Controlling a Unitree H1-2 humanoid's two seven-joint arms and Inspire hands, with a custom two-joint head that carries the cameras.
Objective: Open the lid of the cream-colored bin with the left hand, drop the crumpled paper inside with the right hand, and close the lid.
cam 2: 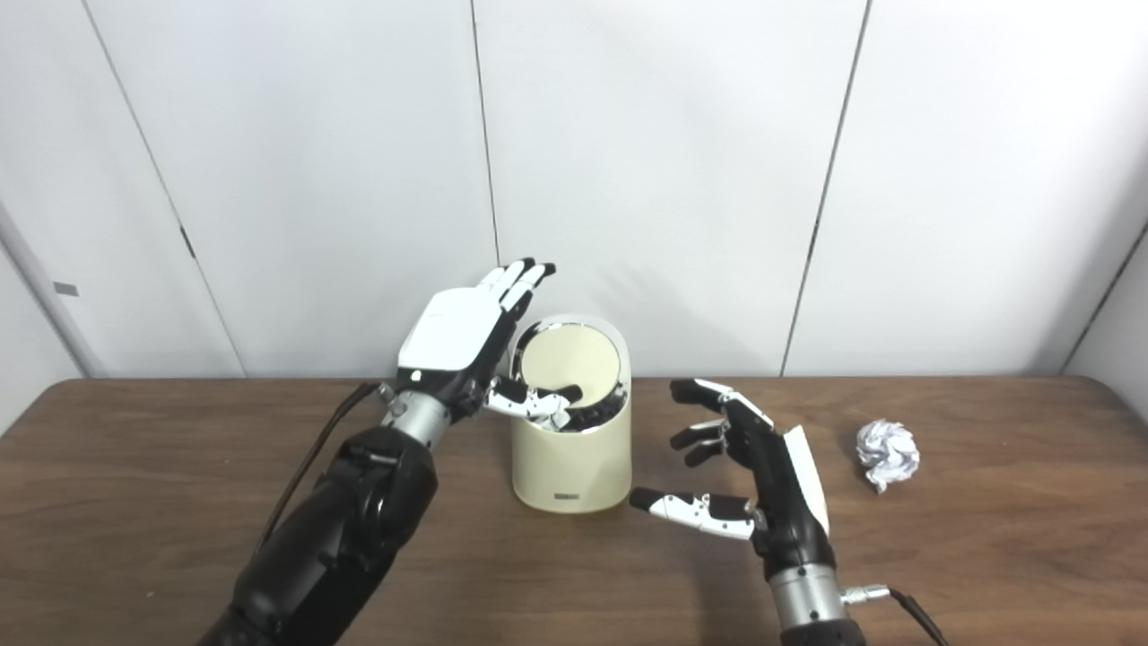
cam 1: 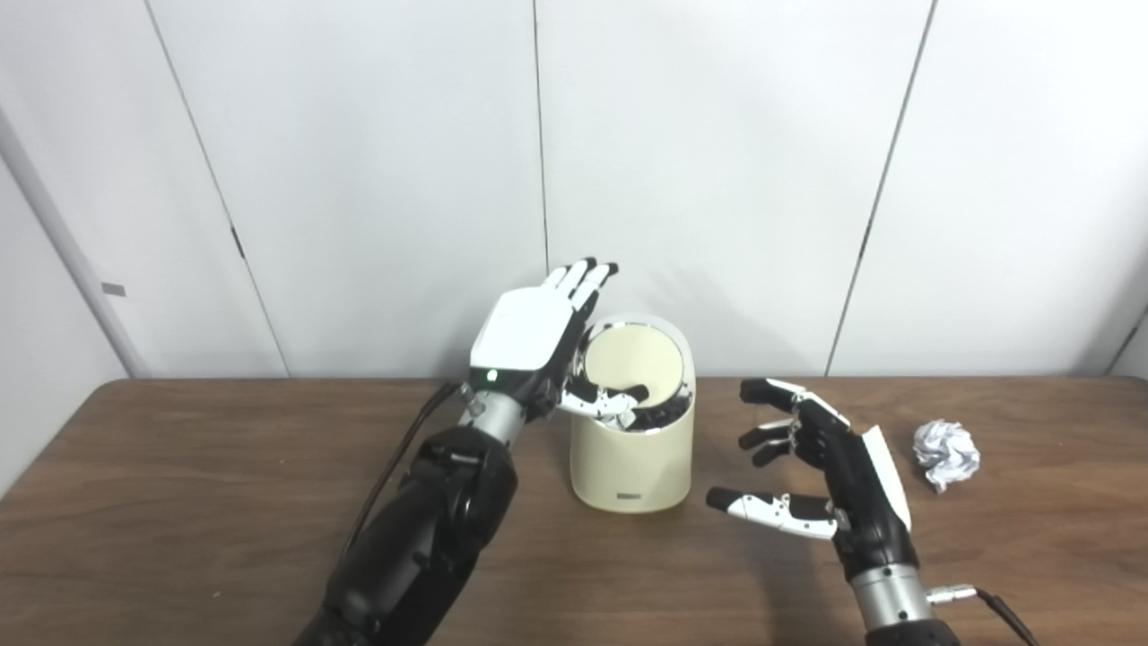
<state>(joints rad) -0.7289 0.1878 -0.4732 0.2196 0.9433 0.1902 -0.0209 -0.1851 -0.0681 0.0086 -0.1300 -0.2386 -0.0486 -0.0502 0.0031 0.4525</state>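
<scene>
The cream-colored bin (cam 1: 632, 462) stands on the table a little behind centre. Its round lid (cam 1: 632, 359) is tilted up and back, so a dark gap shows at the front of the rim. My left hand (cam 1: 529, 336) is at the bin's left side, fingers stretched upward and apart, with the thumb (cam 1: 610, 402) resting on the front rim at the lid. It holds nothing. My right hand (cam 1: 830, 453) is open and empty to the right of the bin, palm toward it, apart from it. The crumpled paper (cam 1: 946, 453) lies on the table further right of that hand.
The brown wooden table (cam 1: 224, 502) runs across the view. White wall panels (cam 1: 717, 179) stand close behind the bin. A black cable (cam 1: 395, 467) runs along my left forearm.
</scene>
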